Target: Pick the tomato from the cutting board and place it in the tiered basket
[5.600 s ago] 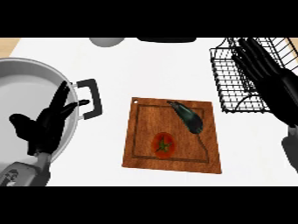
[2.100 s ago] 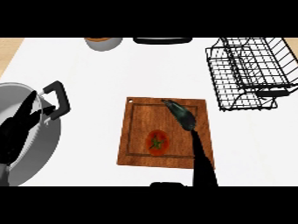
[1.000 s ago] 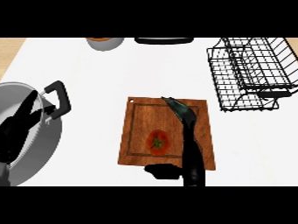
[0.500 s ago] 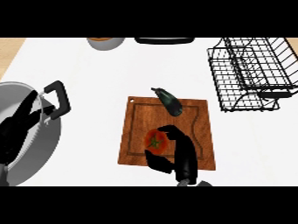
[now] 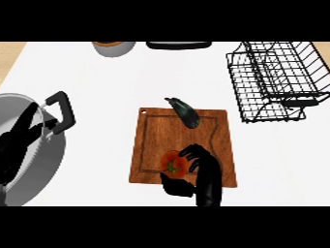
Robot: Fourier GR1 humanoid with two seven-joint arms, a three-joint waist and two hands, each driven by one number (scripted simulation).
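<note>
My right hand (image 5: 200,170) has come in from the lower edge and now sits on the board (image 5: 149,140), fingers and thumb curled round the tomato (image 5: 172,165). The tomato isn't lifted yet; it is low on the board, below the eggplant (image 5: 184,112). The grasp looks made. Next I lift and carry it to the basket (image 5: 281,82), well apart at upper right. Left hand (image 5: 10,145) is open, resting over the pot (image 5: 10,104).

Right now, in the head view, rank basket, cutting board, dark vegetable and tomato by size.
1. tiered basket and cutting board, about alike.
2. dark vegetable.
3. tomato, partly hidden by the right hand.
</note>
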